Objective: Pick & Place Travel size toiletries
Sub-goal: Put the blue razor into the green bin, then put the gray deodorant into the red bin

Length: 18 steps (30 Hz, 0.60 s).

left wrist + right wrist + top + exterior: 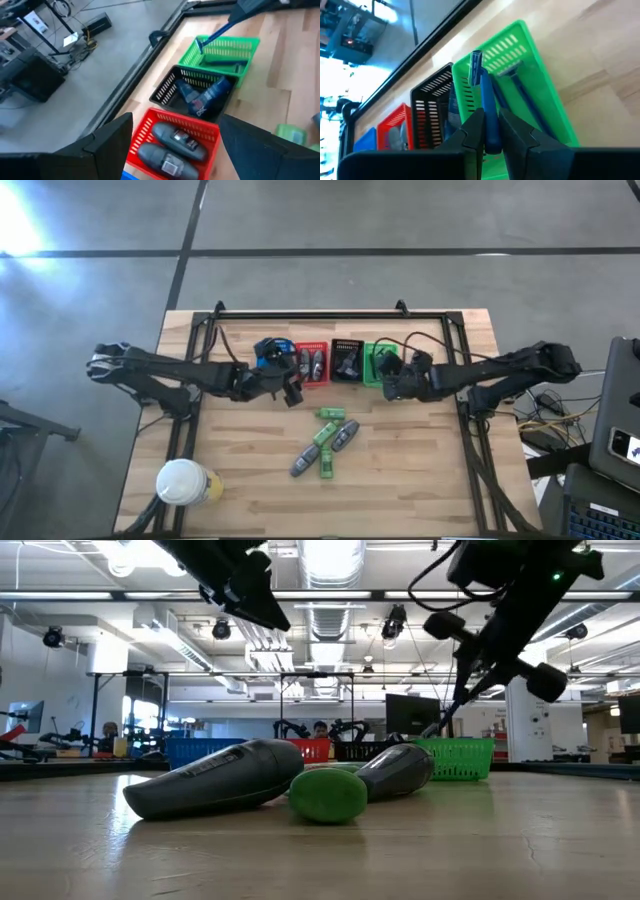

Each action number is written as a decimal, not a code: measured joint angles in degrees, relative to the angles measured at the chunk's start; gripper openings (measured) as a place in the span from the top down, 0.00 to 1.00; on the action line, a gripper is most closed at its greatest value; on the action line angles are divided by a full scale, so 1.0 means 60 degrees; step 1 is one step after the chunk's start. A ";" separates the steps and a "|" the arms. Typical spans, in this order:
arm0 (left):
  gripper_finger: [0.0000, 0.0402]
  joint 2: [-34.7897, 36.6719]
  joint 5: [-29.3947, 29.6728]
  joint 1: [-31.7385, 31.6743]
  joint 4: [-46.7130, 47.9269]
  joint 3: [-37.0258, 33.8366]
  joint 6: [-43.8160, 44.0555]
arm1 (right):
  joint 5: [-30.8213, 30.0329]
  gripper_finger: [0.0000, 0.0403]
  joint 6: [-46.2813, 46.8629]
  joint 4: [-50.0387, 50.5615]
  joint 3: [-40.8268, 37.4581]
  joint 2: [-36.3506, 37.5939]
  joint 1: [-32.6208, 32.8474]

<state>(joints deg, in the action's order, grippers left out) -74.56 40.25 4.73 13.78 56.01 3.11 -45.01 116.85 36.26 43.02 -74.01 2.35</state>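
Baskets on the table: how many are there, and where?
4, in a row along the table's far edge: blue basket under the left gripper, then red, black, and green by the right gripper.

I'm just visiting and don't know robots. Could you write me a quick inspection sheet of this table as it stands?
Surface: wooden table, bare at the front.
Job's things: two grey tubes in the red basket; dark tubes in the black basket; green and grey tubes loose mid-table.
Clutter: white-lidded cup at the front left corner.
Pincers: left pincer open, empty, over the red basket; right pincer shut on a blue razor above the green basket.
Cables: wires behind the right arm.
Surroundings: open workshop, people at far desks.
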 joint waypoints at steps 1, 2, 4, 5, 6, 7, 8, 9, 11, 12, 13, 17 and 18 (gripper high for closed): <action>0.26 0.0000 -0.0271 -0.0120 0.0062 0.0000 -0.0113 | -0.0001 0.89 0.0079 -0.0012 0.0088 -0.0192 -0.0006; 0.26 0.0002 -0.0619 -0.0258 0.0162 0.0000 -0.0199 | -0.0001 0.87 0.0184 -0.0050 0.0181 -0.0391 -0.0015; 0.26 0.0004 -0.1595 -0.0569 0.0375 -0.0002 -0.0212 | 0.0010 0.84 0.0253 -0.0060 0.0326 -0.0801 -0.0015; 0.26 0.0004 -0.2168 -0.0748 0.0514 -0.0004 -0.0187 | 0.0010 0.83 0.0243 -0.0070 0.0420 -0.1048 -0.0015; 0.26 0.0004 -0.2739 -0.0923 0.0648 -0.0004 -0.0157 | 0.0013 0.81 0.0229 -0.0094 0.0531 -0.1263 -0.0018; 0.26 0.0004 -0.3283 -0.1088 0.0791 -0.0004 -0.0145 | 0.0023 0.79 0.0196 -0.0105 0.0617 -0.1464 -0.0018; 0.26 0.0004 -0.3842 -0.1241 0.0951 -0.0004 -0.0147 | 0.0029 0.77 0.0080 -0.0074 0.0710 -0.1673 -0.0027; 0.26 0.0004 -0.4519 -0.1410 0.1126 -0.0007 -0.0248 | 0.0038 0.75 -0.0092 -0.0065 0.0809 -0.1866 -0.0044; 0.26 0.0004 -0.5946 -0.1638 0.1507 -0.0013 -0.0584 | 0.0202 0.71 -0.0547 0.0014 0.0974 -0.2216 -0.0047; 0.26 0.0004 -0.6539 -0.1692 0.1680 -0.0024 -0.0711 | 0.0321 0.69 -0.0824 0.0081 0.1062 -0.2349 -0.0047; 0.26 0.0000 -0.6971 -0.1721 0.1808 -0.0052 -0.0840 | 0.0481 0.66 -0.1147 0.0128 0.1173 -0.2436 -0.0047; 0.26 -0.0007 -0.7780 -0.1637 0.2005 -0.0476 -0.2139 | 0.1004 0.56 -0.3340 0.0735 0.1752 -0.2481 -0.0042; 0.26 -0.0013 -0.7939 -0.1563 0.2047 -0.0582 -0.2422 | 0.1039 0.53 -0.4108 0.1000 0.1942 -0.2448 -0.0040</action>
<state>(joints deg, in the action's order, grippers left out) -74.64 -7.39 -4.65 26.06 52.52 -11.42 -38.77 92.20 42.26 54.68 -88.70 2.11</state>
